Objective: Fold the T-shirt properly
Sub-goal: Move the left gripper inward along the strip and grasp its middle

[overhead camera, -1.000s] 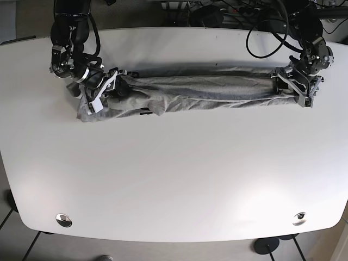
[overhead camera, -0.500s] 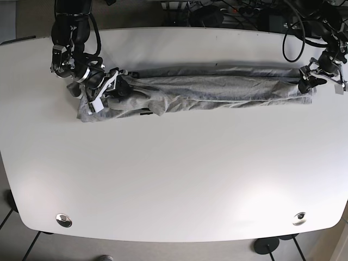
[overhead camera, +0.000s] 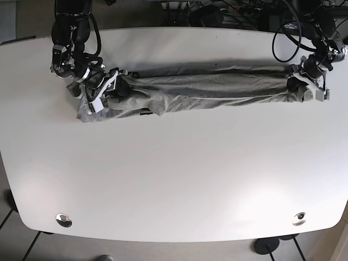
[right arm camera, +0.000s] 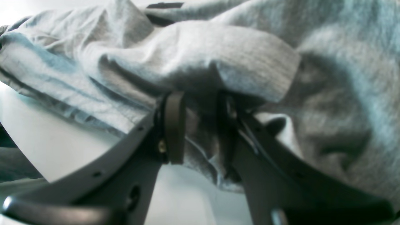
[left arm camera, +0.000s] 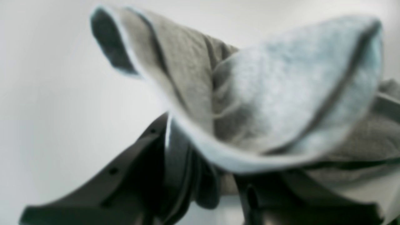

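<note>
The grey T-shirt lies bunched into a long band across the far part of the white table. Its right end rises from my left gripper, which is shut on it. In the left wrist view the cloth spills over the dark fingers of that gripper. At the shirt's crumpled left end, my right gripper is shut on a thick fold. The right wrist view shows that gripper with grey fabric pinched between its fingers.
Black cables and equipment crowd the table's back edge. Two round metal fittings sit near the front corners. Tiled floor shows past the front left edge.
My left gripper has swung out to the right with the shirt's end, then come back a little leftward. The right gripper and the left end of the shirt have not moved.
</note>
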Robot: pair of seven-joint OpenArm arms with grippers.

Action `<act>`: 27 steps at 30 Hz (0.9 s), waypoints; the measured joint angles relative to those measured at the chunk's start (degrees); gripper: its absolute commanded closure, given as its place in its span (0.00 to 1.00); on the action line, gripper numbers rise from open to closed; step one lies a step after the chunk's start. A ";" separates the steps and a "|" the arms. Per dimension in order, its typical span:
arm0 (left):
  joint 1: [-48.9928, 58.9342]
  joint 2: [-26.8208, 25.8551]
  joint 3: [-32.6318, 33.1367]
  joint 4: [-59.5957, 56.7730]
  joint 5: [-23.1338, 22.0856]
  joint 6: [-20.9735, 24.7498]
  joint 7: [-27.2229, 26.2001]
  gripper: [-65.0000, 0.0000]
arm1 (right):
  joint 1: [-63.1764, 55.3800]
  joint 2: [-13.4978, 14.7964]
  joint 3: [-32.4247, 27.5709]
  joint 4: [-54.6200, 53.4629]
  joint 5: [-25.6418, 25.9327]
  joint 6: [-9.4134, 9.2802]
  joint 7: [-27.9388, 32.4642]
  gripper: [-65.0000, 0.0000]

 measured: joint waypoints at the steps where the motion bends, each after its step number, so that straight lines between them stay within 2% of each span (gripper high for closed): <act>1: 0.61 0.74 0.02 3.67 -0.24 0.04 -0.24 0.91 | -0.02 0.00 0.00 0.00 0.02 0.00 0.00 0.75; 4: 2.78 2.32 1.62 15.23 0.15 0.02 -0.26 0.91 | 0.00 0.00 0.00 0.00 0.02 0.02 0.00 0.75; 9: 3.80 2.73 12.55 26.91 -0.24 0.22 -0.31 0.91 | -0.02 0.00 0.00 0.00 0.02 0.00 0.02 0.75; 12: 3.65 6.36 19.67 27.10 0.33 0.46 1.62 0.91 | -0.02 0.00 0.02 0.00 0.00 0.00 0.02 0.75; 14: 2.82 9.77 24.02 26.86 0.31 3.58 2.14 0.91 | 0.00 0.00 0.00 0.00 0.04 0.00 0.04 0.75; 16: 0.98 10.80 27.93 25.88 0.17 6.56 2.23 0.91 | -0.02 0.00 0.00 0.00 0.02 0.00 0.13 0.75; 21: -0.76 14.99 29.40 20.13 0.57 9.14 1.55 0.91 | -0.04 0.00 0.02 0.00 0.00 0.00 0.20 0.75; 25: -2.71 15.34 34.27 16.04 0.26 9.31 1.46 0.90 | -0.02 0.00 0.02 0.00 0.00 0.00 0.20 0.75; 27: -3.45 15.10 36.24 14.49 0.28 9.33 1.29 0.81 | -0.02 0.00 0.00 0.00 0.00 0.00 0.20 0.75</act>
